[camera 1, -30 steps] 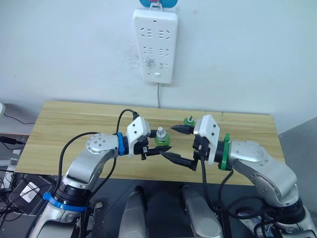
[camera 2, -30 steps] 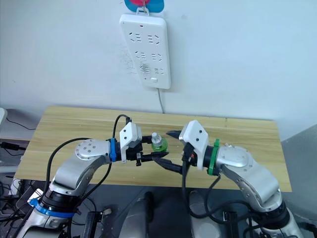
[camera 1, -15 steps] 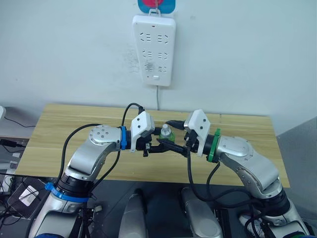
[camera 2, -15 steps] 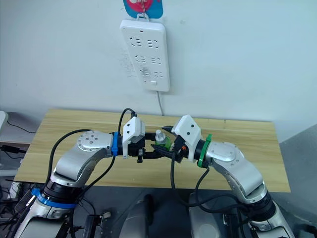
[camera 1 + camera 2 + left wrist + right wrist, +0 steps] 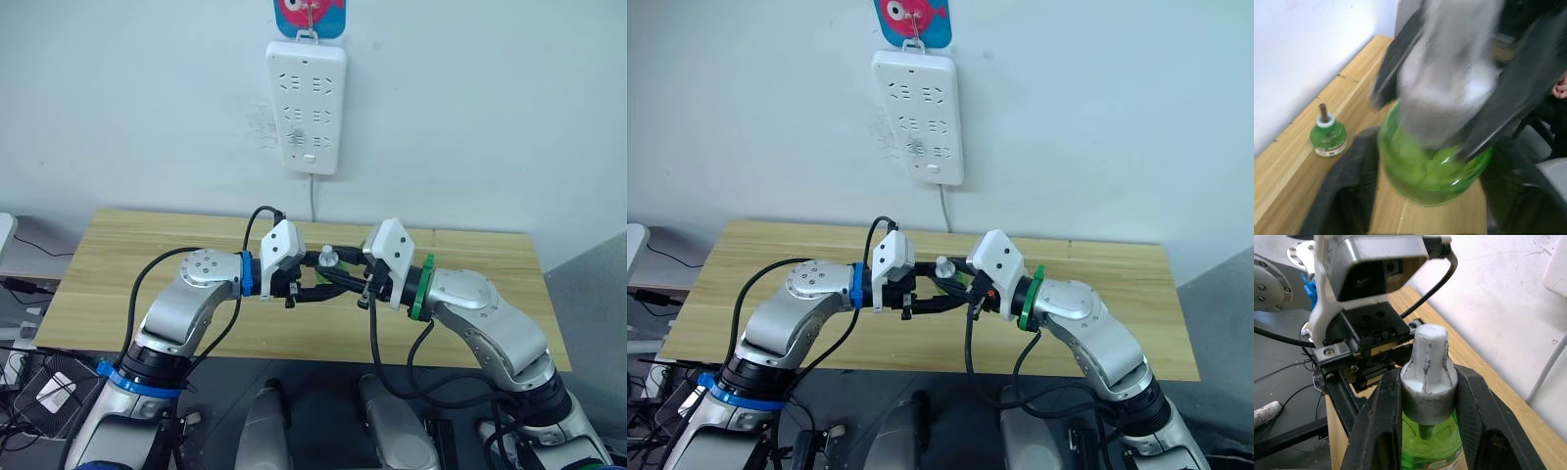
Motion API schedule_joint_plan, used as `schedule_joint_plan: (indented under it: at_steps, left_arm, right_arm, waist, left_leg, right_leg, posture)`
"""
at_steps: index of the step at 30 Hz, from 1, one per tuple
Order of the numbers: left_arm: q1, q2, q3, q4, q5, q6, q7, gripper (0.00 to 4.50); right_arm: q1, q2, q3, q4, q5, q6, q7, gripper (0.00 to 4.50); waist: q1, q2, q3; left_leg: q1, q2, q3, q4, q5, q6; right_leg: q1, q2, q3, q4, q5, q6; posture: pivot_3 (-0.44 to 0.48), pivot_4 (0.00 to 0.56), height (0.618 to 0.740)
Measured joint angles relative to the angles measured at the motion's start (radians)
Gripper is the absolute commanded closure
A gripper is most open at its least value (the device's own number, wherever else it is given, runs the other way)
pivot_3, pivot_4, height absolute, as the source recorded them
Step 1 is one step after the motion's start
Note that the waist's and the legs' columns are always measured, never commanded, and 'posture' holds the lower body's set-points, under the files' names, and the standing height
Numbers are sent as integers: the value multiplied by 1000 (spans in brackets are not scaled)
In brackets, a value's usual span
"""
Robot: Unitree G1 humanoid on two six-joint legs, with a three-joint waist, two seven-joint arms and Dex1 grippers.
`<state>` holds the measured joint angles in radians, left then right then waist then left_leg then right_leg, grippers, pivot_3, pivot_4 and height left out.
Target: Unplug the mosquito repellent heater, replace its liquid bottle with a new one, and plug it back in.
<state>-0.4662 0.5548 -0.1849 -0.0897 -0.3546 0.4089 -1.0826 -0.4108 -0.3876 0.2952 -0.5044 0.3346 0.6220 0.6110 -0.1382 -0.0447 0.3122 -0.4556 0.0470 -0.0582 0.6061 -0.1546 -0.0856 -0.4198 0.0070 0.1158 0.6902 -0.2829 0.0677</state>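
A green liquid bottle (image 5: 1430, 445) with a white cap (image 5: 326, 256) hangs above the table's middle between both arms. My right gripper (image 5: 1429, 378) is shut on its white cap. My left gripper (image 5: 315, 284) faces it from the other side, its fingers (image 5: 1347, 186) open around the bottle's green body. A second small green bottle (image 5: 1327, 137) with a bare brown wick stands on the table by the wall. The mosquito repellent heater is out of view.
A long white power strip (image 5: 312, 108) hangs on the wall above the wooden table (image 5: 147, 255), its cord dropping behind the table. Nothing is plugged into its sockets. A red and blue hook sits above it.
My right gripper came in from the right and closed on the bottle's white cap. My left gripper's fingers spread wider around the bottle. The camera tilted up slightly.
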Motion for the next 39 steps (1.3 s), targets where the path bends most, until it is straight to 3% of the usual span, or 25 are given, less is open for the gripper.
schedule_joint_plan:
  at_steps: [1,17,20,21,25,32,34,39]
  left_arm:
    - [0,0,0,17,0,-1,-2,329]
    - [2,-59,59,15,-112,50,-12,316]
    - [-2,-76,53,15,-113,55,-3,745]
    - [-2,-77,48,12,-113,60,-2,1160]
    - [1,-55,31,0,-92,39,-20,2136]
    - [2,-51,31,-7,-90,38,-30,2175]
    - [4,-32,27,-21,-90,36,-52,2175]
    - [0,35,-23,-34,-66,-44,-158,2175]
  right_arm:
    - [0,0,-1,0,1,-1,0,3425]
    - [11,2,-40,-5,47,22,0,3425]
    - [11,2,-41,-6,51,23,0,3425]
    - [11,1,-42,-6,51,23,0,3425]
    - [11,4,-40,-8,59,28,0,3425]
    - [10,-3,-42,-5,75,26,12,3425]
    - [-2,-20,-42,14,86,6,64,3425]
    - [-156,-122,9,231,119,-136,427,3425]
  waist:
    - [0,0,0]
    - [-4,1,-12]
    - [-4,1,-13]
    - [-5,1,-14]
    - [-7,0,-15]
    - [-7,0,-15]
    - [-7,0,-15]
    - [-12,0,-15]
  left_leg:
    - [0,0,0,2,0,0]
    - [2,0,0,5,1,1]
    - [2,0,0,5,1,1]
    - [2,0,0,5,1,1]
    - [2,0,0,5,1,1]
    - [2,0,0,5,1,1]
    - [2,0,0,5,1,1]
    - [6,0,1,6,1,2]
  right_leg:
    - [0,0,0,2,0,0]
    - [0,1,1,7,0,0]
    - [1,1,1,7,0,0]
    - [0,1,1,8,0,0]
    - [1,1,2,8,0,0]
    - [1,1,2,8,0,0]
    - [1,1,2,8,0,0]
    - [5,2,2,7,0,0]
  posture:
    - [-207,224,740]
    - [-222,218,740]
    - [-223,220,740]
    - [-224,220,740]
    - [-221,222,740]
    - [-212,224,740]
    - [-220,230,740]
    - [-210,230,740]
